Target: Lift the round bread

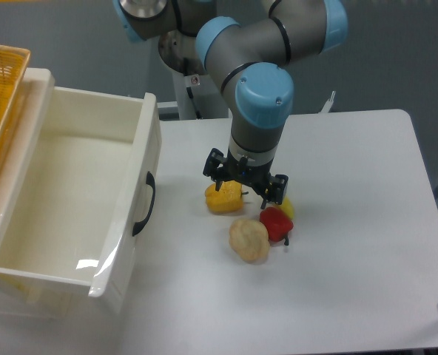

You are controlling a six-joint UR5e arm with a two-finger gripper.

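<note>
Here the round bread [248,239] lies on the tabletop [352,222] just in front of the gripper [246,191], whose jaws hang spread and empty behind it.

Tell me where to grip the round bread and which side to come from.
Grip the round bread across its middle, coming from above, probably with fingers on its near-left and far-right... no: near and left flanks are bare, while the red pepper crowds its right.
</note>
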